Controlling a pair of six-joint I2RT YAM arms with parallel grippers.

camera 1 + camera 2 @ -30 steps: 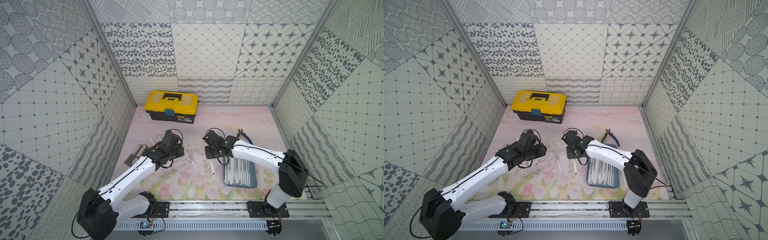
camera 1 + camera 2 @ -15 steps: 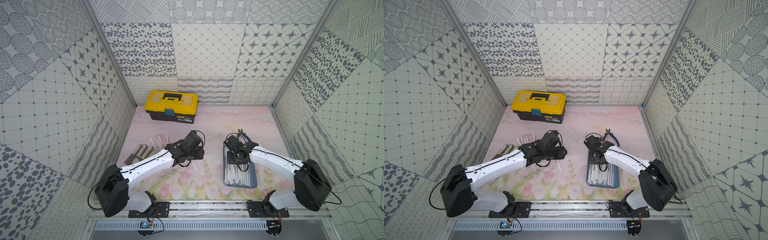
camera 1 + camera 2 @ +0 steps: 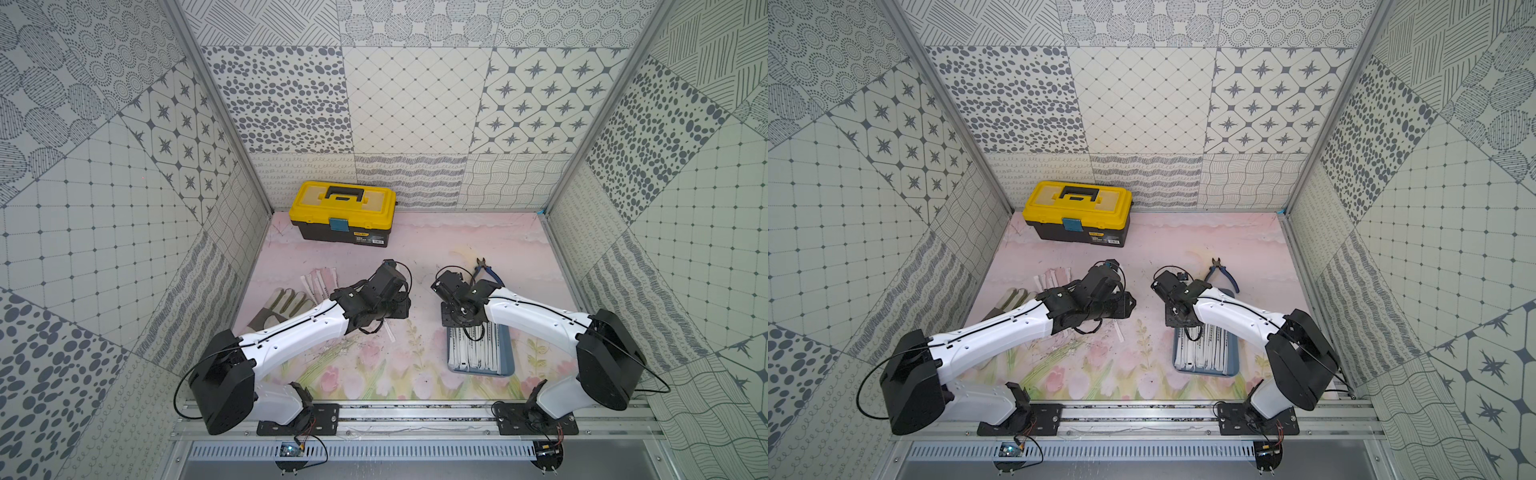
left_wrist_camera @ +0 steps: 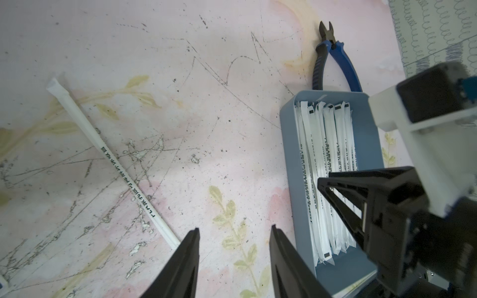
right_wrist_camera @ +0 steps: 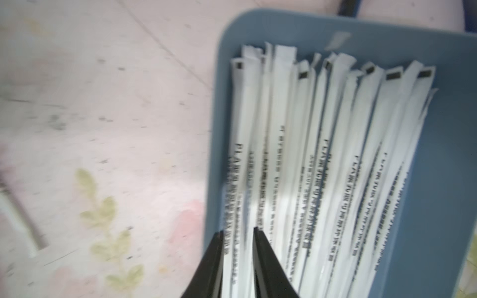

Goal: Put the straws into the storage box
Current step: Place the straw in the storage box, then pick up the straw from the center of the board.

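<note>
My right gripper [image 5: 237,231] hangs over the storage box [image 5: 438,180], jaws narrowly parted astride the outermost of the straws [image 5: 322,154] lying lengthwise inside; whether they pinch it, I cannot tell. My left gripper [image 4: 235,228], jaws apart and empty, hovers above the mat [image 4: 180,77] near one loose straw [image 4: 113,160]. Pliers [image 4: 348,69] lie just beside the box.

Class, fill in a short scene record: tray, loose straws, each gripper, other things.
tray: holds many straws, side by side
loose straws: one near the left gripper; a few by the glove
left gripper: open, empty
right gripper: jaws slightly apart over the tray's straws
other: pliers by tray; toolbox at back
</note>
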